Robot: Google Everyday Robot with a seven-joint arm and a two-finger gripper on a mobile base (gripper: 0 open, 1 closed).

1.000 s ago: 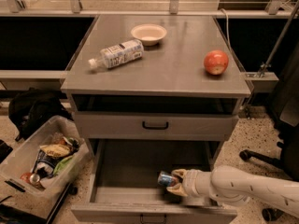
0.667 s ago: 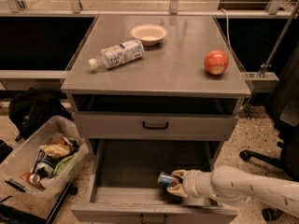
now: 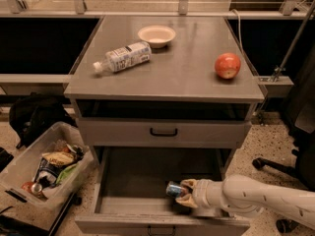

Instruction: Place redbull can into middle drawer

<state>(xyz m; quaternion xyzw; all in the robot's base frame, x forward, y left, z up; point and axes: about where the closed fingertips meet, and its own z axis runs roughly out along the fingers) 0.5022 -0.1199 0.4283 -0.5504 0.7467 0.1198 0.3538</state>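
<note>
Pretty much nothing has moved since a second ago: the redbull can (image 3: 173,189) and the gripper (image 3: 182,193) sit in the same spot inside the middle drawer (image 3: 133,173) as before. The can lies tipped on its side low over the drawer floor, toward the drawer's front right, shiny end pointing to the drawer's left side. The gripper's two tan fingers (image 3: 189,184) are opening around it, one above and one below, so it's loose and not clamped. The white arm (image 3: 261,200) comes in from beyond the drawer's right side, running nearly level and crossing over the drawer's right wall, wrist just inside. The drawer is pulled well out, and its grey floor is bare across the left and back; the can is close to the front lip and nearer the right wall than the left. Right above the drawer is the top drawer (image 3: 162,132), shut, its black loop handle centred. Higher up, on the cabinet top (image 3: 172,77), a clear bottle (image 3: 123,58) lies on its side over the drawer's left half, a pale bowl (image 3: 156,35) sits behind it, and a red apple (image 3: 227,65) sits over the drawer's right end. Left of the drawer, on the floor, there's a clear bin (image 3: 29,166) full of snack wrappers, its corner near the drawer's left side.
</note>
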